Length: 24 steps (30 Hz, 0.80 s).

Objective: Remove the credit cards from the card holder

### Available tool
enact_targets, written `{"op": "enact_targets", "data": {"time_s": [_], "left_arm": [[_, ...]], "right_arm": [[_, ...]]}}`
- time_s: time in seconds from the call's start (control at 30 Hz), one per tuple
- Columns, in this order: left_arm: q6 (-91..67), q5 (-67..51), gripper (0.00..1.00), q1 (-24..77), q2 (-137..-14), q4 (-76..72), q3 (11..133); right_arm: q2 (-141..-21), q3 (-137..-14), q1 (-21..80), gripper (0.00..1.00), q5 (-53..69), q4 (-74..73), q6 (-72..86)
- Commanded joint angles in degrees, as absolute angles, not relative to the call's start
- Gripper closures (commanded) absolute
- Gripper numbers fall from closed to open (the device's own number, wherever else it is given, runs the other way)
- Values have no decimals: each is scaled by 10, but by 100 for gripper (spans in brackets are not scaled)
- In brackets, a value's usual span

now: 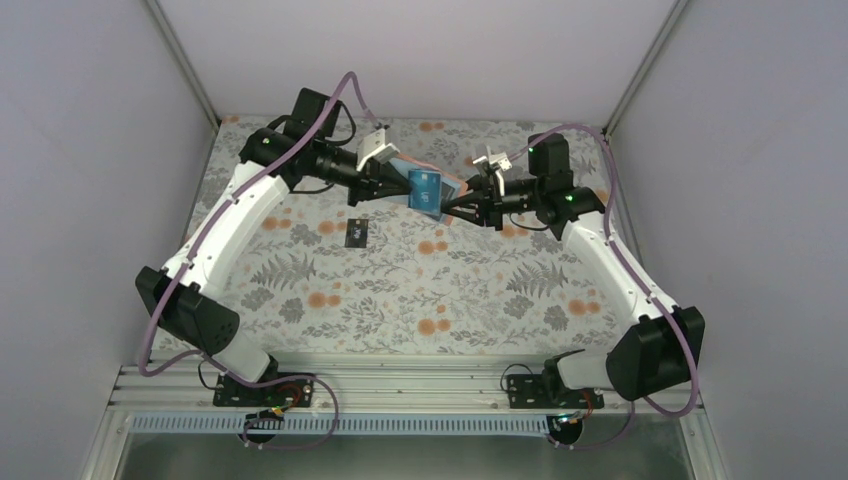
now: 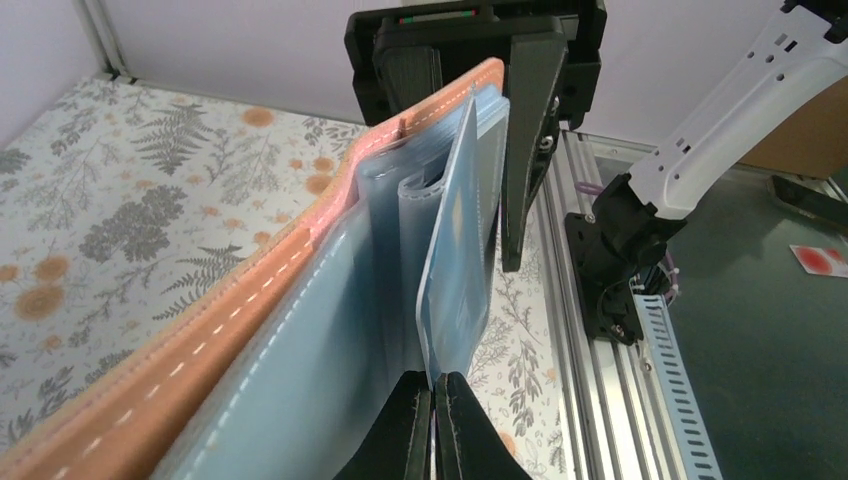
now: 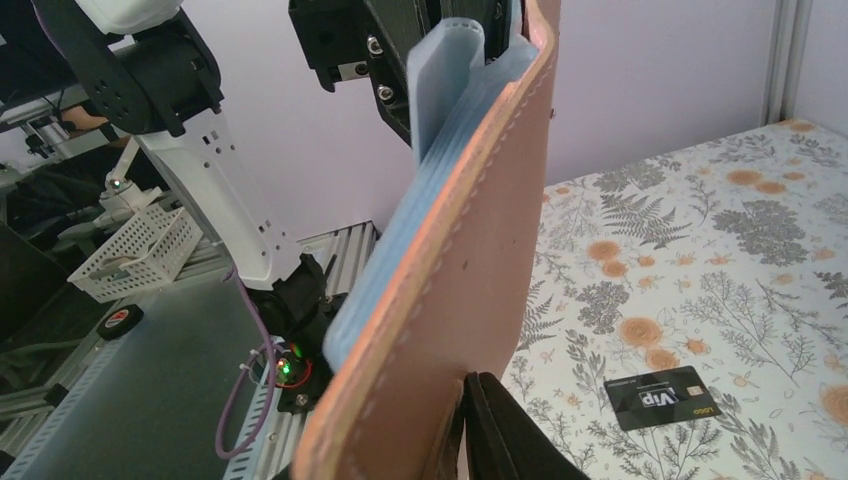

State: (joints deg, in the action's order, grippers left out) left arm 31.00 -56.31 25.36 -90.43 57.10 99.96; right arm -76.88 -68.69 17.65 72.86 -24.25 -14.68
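Observation:
The card holder [image 1: 452, 184] hangs in the air between both grippers, tan outside [image 3: 470, 270], light blue inside [image 2: 300, 360]. My right gripper [image 1: 449, 207] is partly open at its tan wall, as the right wrist view [image 3: 468, 430] shows. My left gripper [image 1: 404, 188] is shut on the lower edge of the bright blue card [image 1: 425, 190], which sticks partly out of a pocket [image 2: 455, 270]; its closed fingertips [image 2: 410, 430] pinch the card. The black card [image 1: 357, 232] lies flat on the table, also in the right wrist view [image 3: 665, 397]. The red card lies off the table.
The floral table cover [image 1: 420, 290] lies under both arms. Grey side walls enclose the table. An aluminium rail [image 1: 400, 380] runs along the near edge by the arm bases. A white basket [image 3: 135, 255] sits off the table.

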Motion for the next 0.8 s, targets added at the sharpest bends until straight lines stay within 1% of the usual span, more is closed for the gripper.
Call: {"op": "enact_targets", "data": {"time_s": [0.0, 0.1, 0.17, 0.3, 0.43, 0.77], "left_arm": [[288, -562, 97, 264, -904, 530, 999], [288, -557, 97, 266, -906, 528, 997], [286, -556, 98, 267, -906, 526, 994], [291, -553, 98, 272, -906, 527, 988], [313, -540, 98, 272, -906, 548, 995], [359, -518, 98, 255, -913, 595, 1015]], "right_arm": [[-770, -703, 181, 78, 762, -254, -153], [-769, -702, 181, 75, 762, -252, -151], [-769, -699, 181, 75, 762, -240, -143], [-763, -691, 182, 89, 736, -205, -106], [-760, -694, 182, 95, 736, -209, -113], [-750, -687, 176, 96, 713, -205, -111]]}}
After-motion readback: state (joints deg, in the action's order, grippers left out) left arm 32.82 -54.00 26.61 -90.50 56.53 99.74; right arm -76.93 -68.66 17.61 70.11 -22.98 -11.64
